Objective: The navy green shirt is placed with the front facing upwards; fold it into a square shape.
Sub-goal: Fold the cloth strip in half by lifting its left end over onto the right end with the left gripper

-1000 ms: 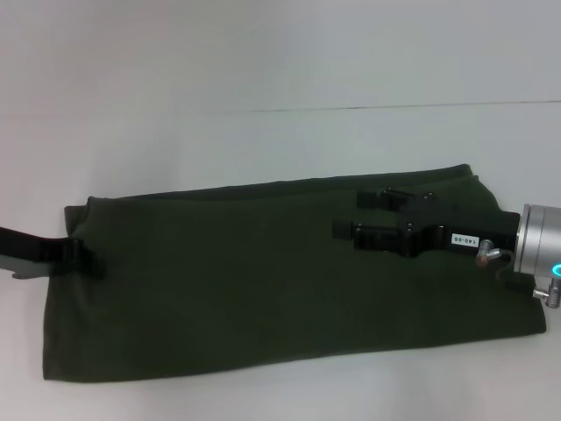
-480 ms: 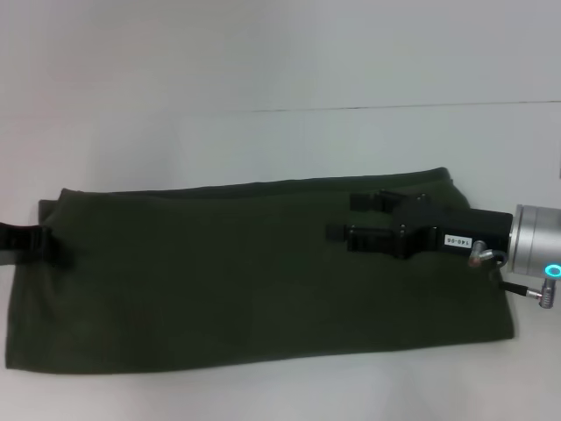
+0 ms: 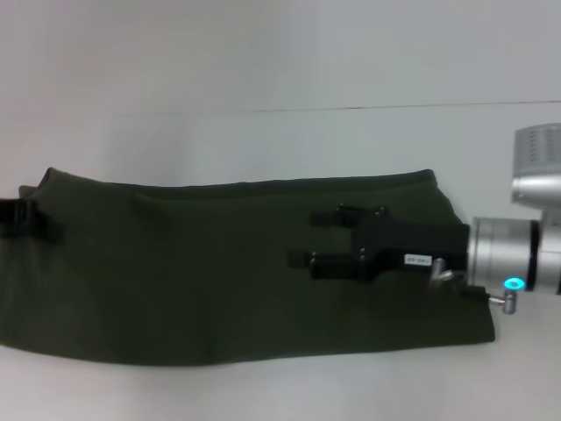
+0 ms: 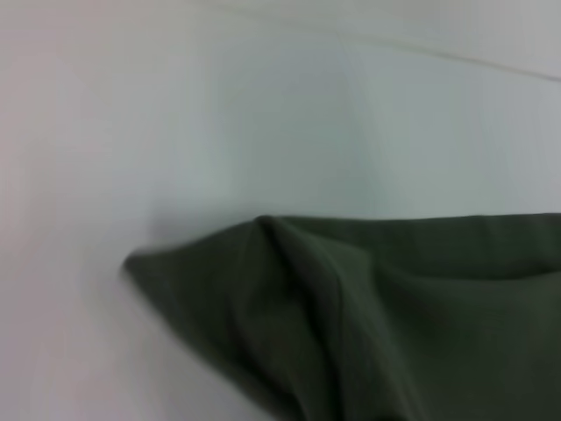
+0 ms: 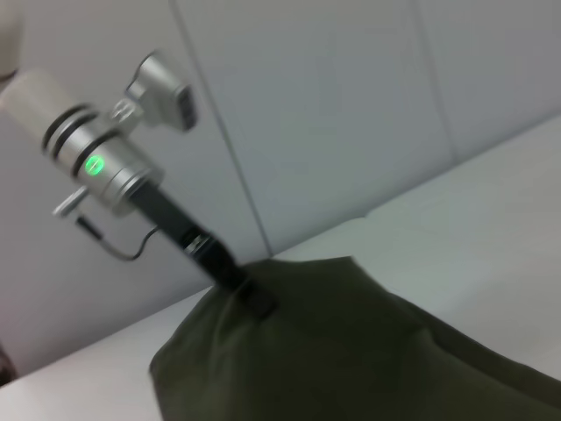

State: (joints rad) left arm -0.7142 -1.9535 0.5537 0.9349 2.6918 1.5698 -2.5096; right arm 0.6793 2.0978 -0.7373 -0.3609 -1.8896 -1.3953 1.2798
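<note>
The navy green shirt (image 3: 219, 263) lies as a long folded band across the white worktop (image 3: 263, 70), plain green side up; we see no lettering and no collar in the head view. Its length runs from the left edge of that view to its right end, which sits under our right arm. The far edge shows a thin doubled layer, and the near edge curves slightly. The right pincer (image 3: 317, 239) reaches in over the right part of the band, its two black fingers (image 3: 329, 262) parallel and set apart with green cloth visible between them, so we note it as open and holding nothing. We cannot tell whether it touches the cloth or hangs just above it. Behind it are the black body with a small white label and the silver wrist with a lit blue-green ring. The left pincer (image 3: 31, 219) shows at the left end of the band, at the far corner; in the right wrist view it (image 5: 250, 294) is pressed into that corner, the cloth bunched around its tip, and we take it as closed on the shirt. The left wrist view shows the corner of the shirt (image 4: 351, 316) raised into a pointed ridge with creases fanning from it, the worktop pale beyond.
</note>
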